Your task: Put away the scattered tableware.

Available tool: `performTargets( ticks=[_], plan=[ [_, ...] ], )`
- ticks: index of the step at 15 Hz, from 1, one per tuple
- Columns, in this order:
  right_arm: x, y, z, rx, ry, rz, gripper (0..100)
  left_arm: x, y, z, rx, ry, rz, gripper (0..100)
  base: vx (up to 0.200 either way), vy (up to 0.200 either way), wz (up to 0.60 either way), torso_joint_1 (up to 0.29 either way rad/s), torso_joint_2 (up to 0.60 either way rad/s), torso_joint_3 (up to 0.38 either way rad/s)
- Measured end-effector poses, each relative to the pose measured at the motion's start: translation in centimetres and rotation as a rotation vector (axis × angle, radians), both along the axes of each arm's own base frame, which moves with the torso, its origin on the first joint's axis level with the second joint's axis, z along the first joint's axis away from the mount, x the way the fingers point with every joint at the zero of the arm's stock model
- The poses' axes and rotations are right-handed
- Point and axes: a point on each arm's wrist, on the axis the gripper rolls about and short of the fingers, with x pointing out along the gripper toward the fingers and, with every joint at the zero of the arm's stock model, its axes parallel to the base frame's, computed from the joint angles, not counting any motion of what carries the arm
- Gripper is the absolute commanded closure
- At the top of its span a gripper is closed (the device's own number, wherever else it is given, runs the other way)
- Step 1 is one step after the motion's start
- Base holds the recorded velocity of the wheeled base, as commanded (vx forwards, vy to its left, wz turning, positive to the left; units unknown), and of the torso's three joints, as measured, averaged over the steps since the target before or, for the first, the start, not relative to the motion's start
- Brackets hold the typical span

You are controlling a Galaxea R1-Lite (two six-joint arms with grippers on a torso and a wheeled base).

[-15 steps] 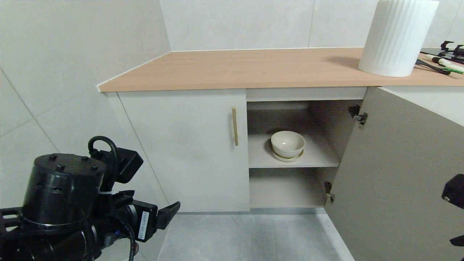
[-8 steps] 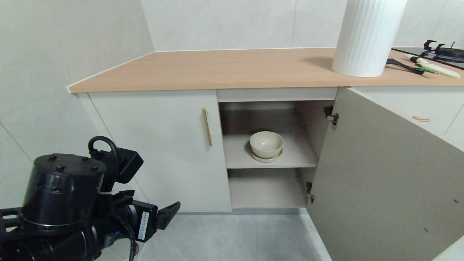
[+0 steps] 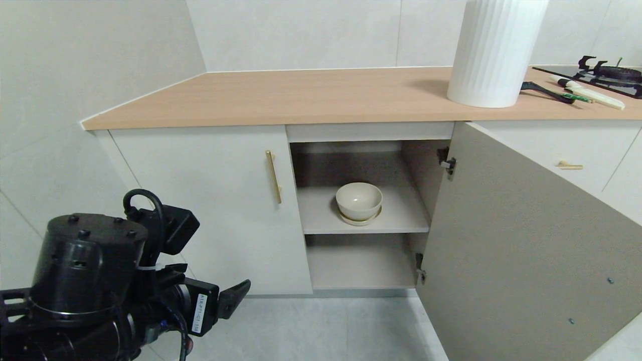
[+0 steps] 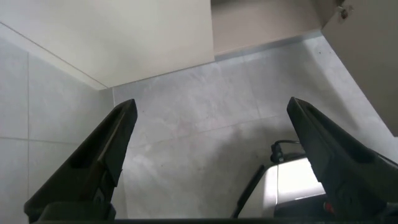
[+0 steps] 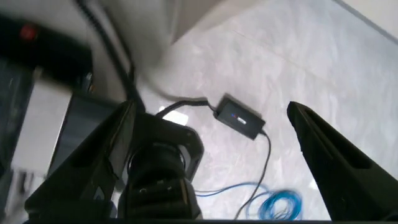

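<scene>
A beige bowl [image 3: 358, 199] sits on a small plate [image 3: 359, 220] on the upper shelf [image 3: 321, 215] of the open cabinet. Long-handled utensils [image 3: 574, 94] lie on the wooden counter [image 3: 281, 95] at the far right. My left gripper [image 3: 234, 297] hangs low at the left, well short of the cabinet and below shelf height. In the left wrist view the left gripper [image 4: 211, 106] is open over bare floor, with nothing between its fingers. My right gripper [image 5: 211, 112] is open too, over floor with a cable and a small black box.
The cabinet's right door [image 3: 516, 240] stands swung out toward me. Its left door [image 3: 210, 200] is shut, with a gold handle [image 3: 273, 176]. A tall white ribbed cylinder [image 3: 494, 50] stands on the counter, beside a stove grate [image 3: 609, 74]. The lower shelf [image 3: 358, 260] is bare.
The whole head picture has slid left, so the camera has moved; more of the counter's right end shows. The left arm keeps its place. The bowl and plate have not moved.
</scene>
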Motion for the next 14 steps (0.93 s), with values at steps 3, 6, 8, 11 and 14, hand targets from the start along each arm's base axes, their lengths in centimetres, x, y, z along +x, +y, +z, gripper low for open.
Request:
performTargets(
  ticks=[3,6,8,11,14],
  plan=[
    [0.4,-0.6,0.2,-0.037,-0.009,-0.096,0,0.0,0.0,0.0,0.001,0.001,-0.001,0,0.000,0.000,0.00,0.000,0.00,0.000],
    [1.6,-1.3,0.2,-0.078,-0.017,-0.232,0,0.0,0.0,0.0,0.001,0.002,-0.001,0,0.000,0.000,0.00,0.000,0.00,0.000],
    [2.6,-1.8,0.2,-0.079,-0.039,-0.307,0,0.0,0.0,0.0,0.001,0.002,-0.001,0,0.000,0.000,0.00,0.000,0.00,0.000],
    [4.4,-2.8,0.4,-0.068,-0.099,-0.426,0,0.0,0.0,0.0,0.001,0.002,0.000,0,0.000,0.000,0.00,0.000,0.00,0.000],
    [6.0,-3.5,0.2,-0.062,-0.120,-0.492,0,0.0,0.0,-0.1,0.001,0.003,0.001,0,0.000,0.000,0.00,0.000,0.00,0.000]
  ],
)
